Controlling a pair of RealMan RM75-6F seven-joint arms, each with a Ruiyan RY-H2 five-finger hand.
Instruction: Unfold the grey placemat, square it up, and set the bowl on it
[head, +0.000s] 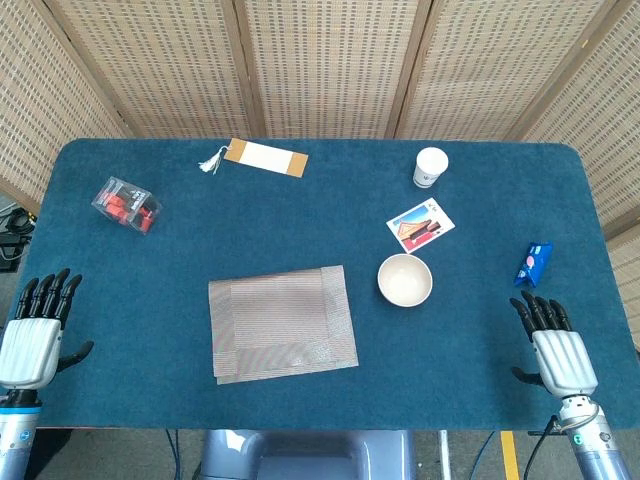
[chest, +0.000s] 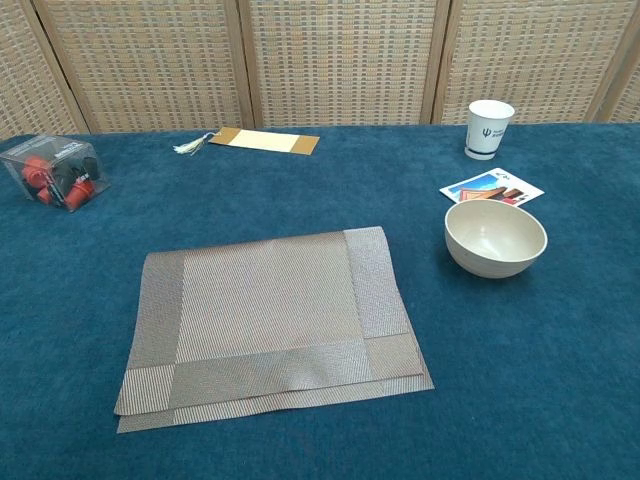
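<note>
The grey placemat (head: 282, 322) (chest: 270, 320) lies folded in half at the middle of the blue table, its two layers slightly offset along the near edge. The cream bowl (head: 404, 279) (chest: 495, 237) stands upright and empty just to the right of it, off the mat. My left hand (head: 38, 328) hovers over the near left corner of the table, fingers straight and apart, holding nothing. My right hand (head: 555, 345) hovers over the near right edge, likewise holding nothing. Both hands are far from the mat and absent from the chest view.
A white paper cup (head: 430, 166) (chest: 489, 128) stands at the back right, with a picture card (head: 420, 226) (chest: 490, 188) behind the bowl. A blue packet (head: 533, 263) lies far right. A clear box of red pieces (head: 126, 204) (chest: 53, 171) and a tasselled bookmark (head: 262, 158) (chest: 255, 142) sit at the back left.
</note>
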